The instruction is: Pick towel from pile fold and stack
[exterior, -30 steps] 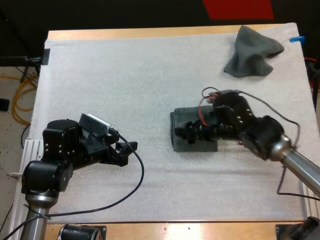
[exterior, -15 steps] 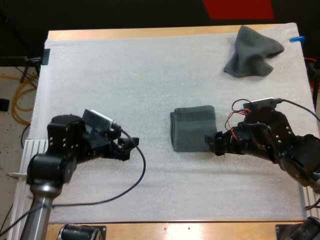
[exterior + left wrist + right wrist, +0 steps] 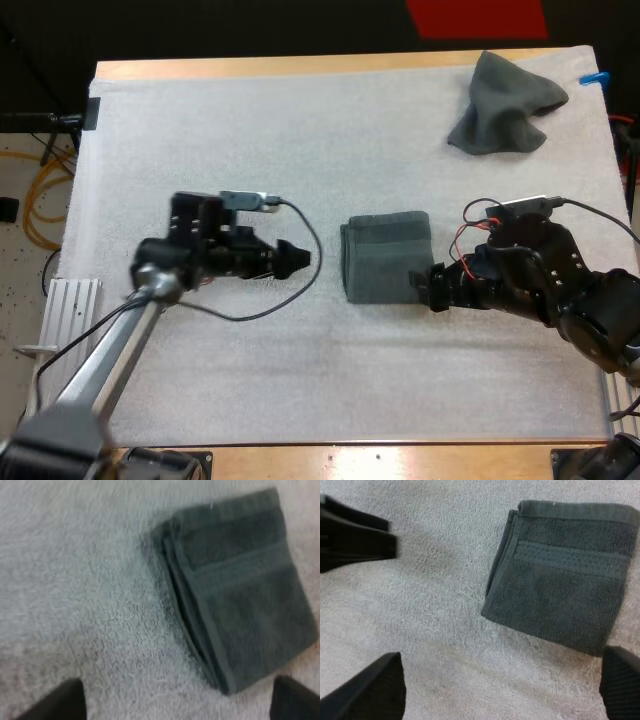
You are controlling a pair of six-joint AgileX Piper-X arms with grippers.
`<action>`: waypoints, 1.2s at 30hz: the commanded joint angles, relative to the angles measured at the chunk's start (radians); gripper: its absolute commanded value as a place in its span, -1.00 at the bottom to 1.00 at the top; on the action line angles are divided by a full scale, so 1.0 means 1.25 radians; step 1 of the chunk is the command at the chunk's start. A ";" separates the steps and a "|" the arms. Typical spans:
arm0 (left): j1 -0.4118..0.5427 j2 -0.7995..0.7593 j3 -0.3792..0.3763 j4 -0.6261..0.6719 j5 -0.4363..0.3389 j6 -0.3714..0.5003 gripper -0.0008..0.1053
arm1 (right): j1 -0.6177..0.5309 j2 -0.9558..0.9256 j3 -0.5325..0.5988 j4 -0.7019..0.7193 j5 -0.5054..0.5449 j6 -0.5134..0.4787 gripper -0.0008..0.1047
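High view. Folded towel (image 3: 385, 255), dark grey-green, lies flat near the middle of the white mat (image 3: 250, 150) on the wooden bench (image 3: 300, 68). Crumpled towel (image 3: 505, 100) sits in a heap at the mat's far right corner, well apart from the folded one. Left claw (image 3: 297, 260) points at the folded towel's left edge, near it but with a strip of bare mat between. Right claw (image 3: 427, 285) is at the folded towel's near right corner; cannot tell from here whether it touches the cloth.

Left wrist view. Left claw's two black fingers (image 3: 62, 700) stand wide apart, nothing between them but mat. The folded towel lies just ahead of them, its layered edge facing the claw, flat on the mat. Fingers clear of the cloth.

Right wrist view. Right claw's fingers (image 3: 372, 692) are spread wide and hold nothing. The folded towel lies ahead on the mat, one corner just beside one finger. Its woven band runs across the top face. The left claw's dark tip shows off the towel's left side, over bare mat, apart from the cloth.
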 commanded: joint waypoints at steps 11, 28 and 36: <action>-0.122 0.239 -0.089 -0.100 -0.062 -0.109 0.37 | 0.000 -0.004 -0.001 0.006 -0.002 0.006 0.47; -0.146 0.326 -0.153 -0.085 0.033 -0.231 0.37 | 0.000 -0.004 -0.001 0.018 -0.004 0.006 0.47; -0.190 0.351 -0.194 -0.062 0.034 -0.259 0.37 | 0.000 -0.004 -0.001 0.018 -0.004 0.006 0.47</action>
